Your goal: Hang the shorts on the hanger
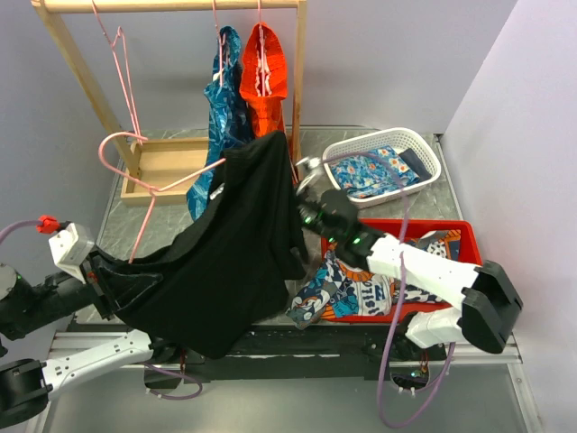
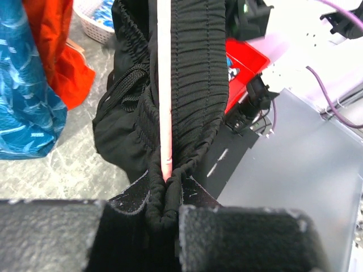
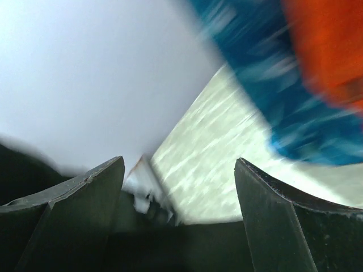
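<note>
The black shorts (image 1: 225, 262) are draped over a pink wire hanger (image 1: 185, 178) held up above the table. My left gripper (image 1: 101, 275) grips them at the lower left. In the left wrist view the pink hanger (image 2: 165, 113) runs up through the ribbed waistband of the shorts (image 2: 193, 73), and my left gripper (image 2: 165, 195) is shut on the wire and the bunched fabric together. My right gripper (image 1: 302, 185) hovers at the shorts' upper right edge. The blurred right wrist view shows this gripper (image 3: 178, 164) open, with nothing between its fingers.
A wooden rack (image 1: 77, 63) at the back holds spare pink hangers (image 1: 122, 68), a blue patterned garment (image 1: 224, 108) and an orange-red garment (image 1: 264, 81). A wooden tray (image 1: 167, 162) lies under it. A white basket (image 1: 383, 162) and a red bin (image 1: 455, 230) hold patterned clothes at the right.
</note>
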Controlling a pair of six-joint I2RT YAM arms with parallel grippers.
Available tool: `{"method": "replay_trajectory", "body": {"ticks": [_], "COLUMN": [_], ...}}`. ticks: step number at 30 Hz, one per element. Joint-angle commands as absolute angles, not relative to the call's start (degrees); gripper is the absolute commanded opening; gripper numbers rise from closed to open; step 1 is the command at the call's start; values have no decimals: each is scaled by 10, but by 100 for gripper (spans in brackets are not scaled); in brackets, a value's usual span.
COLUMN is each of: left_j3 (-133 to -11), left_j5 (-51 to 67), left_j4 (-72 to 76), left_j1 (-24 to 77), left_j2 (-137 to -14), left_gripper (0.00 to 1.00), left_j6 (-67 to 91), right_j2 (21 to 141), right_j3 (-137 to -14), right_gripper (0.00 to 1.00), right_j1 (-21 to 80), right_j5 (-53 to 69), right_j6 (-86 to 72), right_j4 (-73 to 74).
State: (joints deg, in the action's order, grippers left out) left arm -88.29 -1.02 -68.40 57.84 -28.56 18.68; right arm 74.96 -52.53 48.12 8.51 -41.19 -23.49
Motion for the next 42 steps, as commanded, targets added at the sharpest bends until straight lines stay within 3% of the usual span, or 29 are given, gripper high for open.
{"method": "replay_trajectory", "body": {"ticks": [1, 10, 29, 35, 42], "left_j3": [-896, -864, -864, -883, -939], "left_j5": [-68, -185, -355, -389, -444], "left_j4": [-608, -608, -629, -654, -698], "left_j1": [578, 569, 553, 550, 549], "left_j2": [-265, -243, -270, -314, -394], "left_gripper": [1, 1, 1, 1, 1], "left_j6": [184, 207, 234, 239, 263], "right_j2": [785, 901, 1133, 1148, 1157], "right_j3": [-518, -652, -942, -968, -972], "right_gripper": [85, 86, 87, 89, 90], "right_j1": [537, 613, 641, 636, 608], "right_j5": [133, 91, -251, -357, -374], "right_j6": [-406, -425, -423, -429, -451], "right_j4": [-328, -287, -167, -107, -54]}}
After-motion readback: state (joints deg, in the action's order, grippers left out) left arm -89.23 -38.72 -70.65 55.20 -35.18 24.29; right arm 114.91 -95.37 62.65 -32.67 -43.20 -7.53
